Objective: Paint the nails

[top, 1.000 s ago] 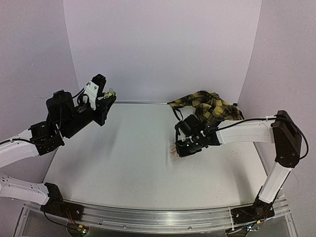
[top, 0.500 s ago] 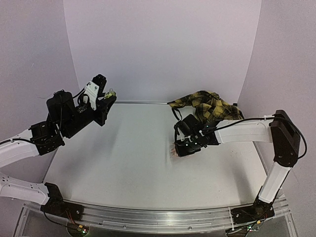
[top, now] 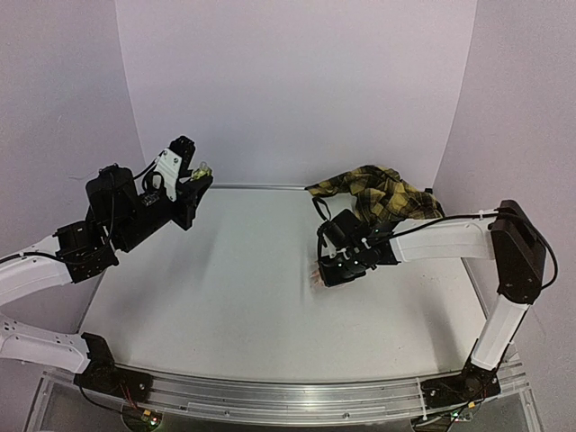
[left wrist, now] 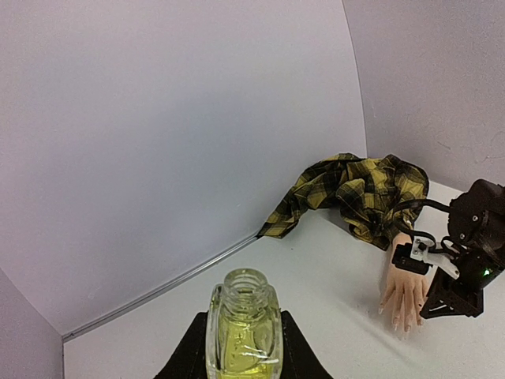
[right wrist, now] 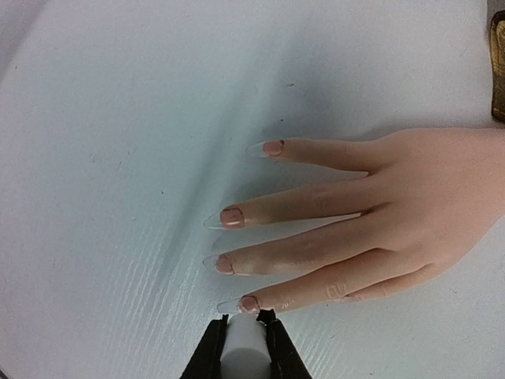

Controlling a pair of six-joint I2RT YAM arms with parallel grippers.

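Nails (right wrist: 231, 215) of the mannequin hand (right wrist: 410, 205), palm down on the counter (top: 225, 288), right side.
Right fingers (right wrist: 208, 354) clench a white cap (right wrist: 243, 349) just beside the index finger's nail, shifted only slightly since a second ago. Left fingers (left wrist: 188, 359) grip an open bottle (left wrist: 243, 332) of yellow liquid, raised and unmoved. The plaid sleeve (top: 382, 193) lies as before.

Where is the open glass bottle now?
The bottle is clamped in the left gripper, raised near the far-left corner of the table, away from the mannequin hand.
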